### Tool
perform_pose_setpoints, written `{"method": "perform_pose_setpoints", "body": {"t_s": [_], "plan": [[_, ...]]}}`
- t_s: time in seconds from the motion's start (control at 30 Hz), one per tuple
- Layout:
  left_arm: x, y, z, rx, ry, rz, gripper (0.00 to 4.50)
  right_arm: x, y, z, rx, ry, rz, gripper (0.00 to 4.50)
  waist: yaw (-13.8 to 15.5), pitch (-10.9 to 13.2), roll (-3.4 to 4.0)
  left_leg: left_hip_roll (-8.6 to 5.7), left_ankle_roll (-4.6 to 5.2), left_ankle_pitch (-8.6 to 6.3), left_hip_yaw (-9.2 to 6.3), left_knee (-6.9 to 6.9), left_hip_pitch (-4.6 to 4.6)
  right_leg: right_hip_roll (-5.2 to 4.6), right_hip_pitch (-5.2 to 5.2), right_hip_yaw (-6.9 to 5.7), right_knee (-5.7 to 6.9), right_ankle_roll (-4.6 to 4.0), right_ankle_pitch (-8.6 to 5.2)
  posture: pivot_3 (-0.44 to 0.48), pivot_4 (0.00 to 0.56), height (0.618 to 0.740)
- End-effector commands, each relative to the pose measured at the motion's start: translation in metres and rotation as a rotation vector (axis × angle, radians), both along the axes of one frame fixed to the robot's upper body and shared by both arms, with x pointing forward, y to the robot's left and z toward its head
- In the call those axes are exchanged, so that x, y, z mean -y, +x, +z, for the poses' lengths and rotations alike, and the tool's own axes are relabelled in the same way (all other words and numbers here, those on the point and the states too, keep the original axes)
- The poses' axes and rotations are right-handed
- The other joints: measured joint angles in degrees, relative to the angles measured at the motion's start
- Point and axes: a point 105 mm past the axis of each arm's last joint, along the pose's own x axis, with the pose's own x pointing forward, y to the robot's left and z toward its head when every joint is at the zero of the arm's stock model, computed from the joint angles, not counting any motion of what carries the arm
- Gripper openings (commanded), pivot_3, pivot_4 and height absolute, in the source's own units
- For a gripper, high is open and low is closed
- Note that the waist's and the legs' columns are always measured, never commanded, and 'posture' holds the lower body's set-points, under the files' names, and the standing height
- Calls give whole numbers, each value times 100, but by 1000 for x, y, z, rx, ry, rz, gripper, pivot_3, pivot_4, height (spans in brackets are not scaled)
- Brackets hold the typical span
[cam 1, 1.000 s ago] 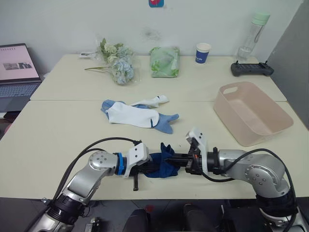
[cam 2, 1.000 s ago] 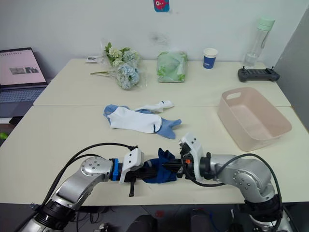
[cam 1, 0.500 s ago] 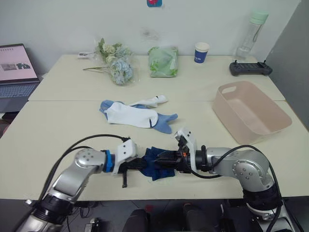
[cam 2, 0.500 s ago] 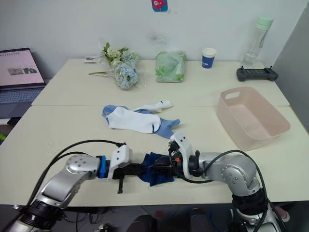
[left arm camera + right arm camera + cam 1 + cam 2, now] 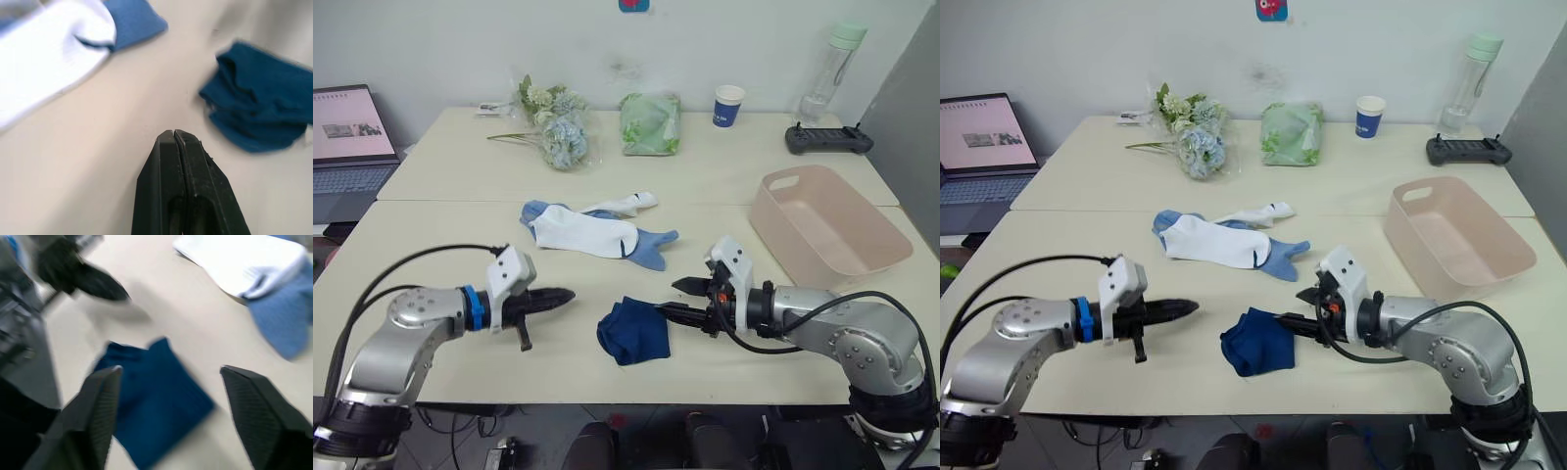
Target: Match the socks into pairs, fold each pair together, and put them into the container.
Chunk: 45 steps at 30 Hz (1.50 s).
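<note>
Left gripper (image 5: 566, 293) pinched closed, empty, left of the folded navy pair (image 5: 634, 331) at the near table edge. My right gripper (image 5: 681, 297) spread wide just right of it; container (image 5: 830, 228) far right.

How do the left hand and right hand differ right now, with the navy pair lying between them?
The left hand is shut, fingers pressed together; the right hand is open, fingers spread wide. The left hand sits well clear of the navy pair; the right hand is close at the pair's edge. Both hold nothing and point inward toward the folded pair on the table.
</note>
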Motion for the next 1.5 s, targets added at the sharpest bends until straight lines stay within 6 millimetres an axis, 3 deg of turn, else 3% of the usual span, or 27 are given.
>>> {"method": "perform_pose_setpoints", "body": {"t_s": [0.03, 0.2, 0.23, 0.33, 0.43, 0.63, 0.77, 0.9, 1.0, 1.07, 1.27, 1.5], "plan": [[35, -22, 8, 19, 18, -214, 0, -9, 0, -7, 66, -14, 39, 1965, -8, 0, 0, 1, 0, 0, 3, -1, 0, -1, 2, 3, -7, 0, 0, 0, 150, 740], [64, -30, -3, 26, 38, -350, 0, -22, 7, -31, 82, -68, 72, 124, -13, 3, -1, 5, 0, 0, 3, -2, 1, 0, 0, 3, -4, -1, 1, 0, 150, 740], [69, -29, -8, 33, 57, -376, 0, -25, 9, -38, 82, -87, 80, 52, -10, 3, -1, 5, 0, 0, 0, -2, 1, 1, 0, 1, 0, -1, 1, 0, 150, 740], [79, -27, -23, 57, 132, -443, 0, -35, 12, -44, 88, -94, 92, 52, -14, 3, -2, 2, 0, 1, 1, 0, 4, 6, 1, 2, 8, -2, 1, 0, 150, 740], [76, -21, -38, 65, 196, -450, 0, -38, 14, -47, 90, -110, 93, 52, -16, 3, -2, 2, 0, 1, 4, 0, 5, 13, -1, 4, 9, -2, 1, 0, 150, 740], [35, -14, -65, 44, 356, -421, 0, -27, 19, -48, 115, -144, 47, 52, -12, 3, -2, 3, 0, 0, -2, -1, 4, 3, -1, 1, 6, -2, 1, 0, 150, 740], [37, -16, -56, 44, 287, -413, 0, -27, 19, -42, 162, -123, 66, 52, -15, 3, -1, 3, 0, 0, 0, 0, 10, 2, 2, 2, 13, -2, 1, 0, 150, 740], [56, -15, -7, 24, 53, -364, 0, -27, 5, -15, 208, -27, 155, 52, -14, 17, -6, 4, 0, 0, -5, 1, 2, 3, -2, -3, 14, -1, 1, 0, 150, 740], [61, -7, 9, 50, 22, -327, 0, -25, -2, -13, 203, -28, 199, 52, -5, 26, -15, 3, 0, 0, -9, 5, -3, 3, -2, -7, 12, -1, 0, 0, 150, 740], [63, -1, 6, 50, 36, -308, 0, -28, -3, -15, 197, -39, 222, 52, -5, 26, -14, 2, 0, 0, -7, 5, 4, 4, 3, -5, 12, -1, 1, 0, 150, 740], [75, -1, -30, 16, 122, -338, 0, -35, -8, -44, 160, -127, 310, 52, -10, 26, -15, 1, 0, 0, -3, 4, 4, 11, -1, -2, 13, -1, 1, 0, 150, 740], [54, 9, -50, 18, 214, -263, 0, -16, -22, -63, 112, -213, 353, 52, -4, 26, -16, 0, 0, 0, -6, 6, 3, 3, 1, -3, 11, -1, 1, 0, 150, 740]]}}
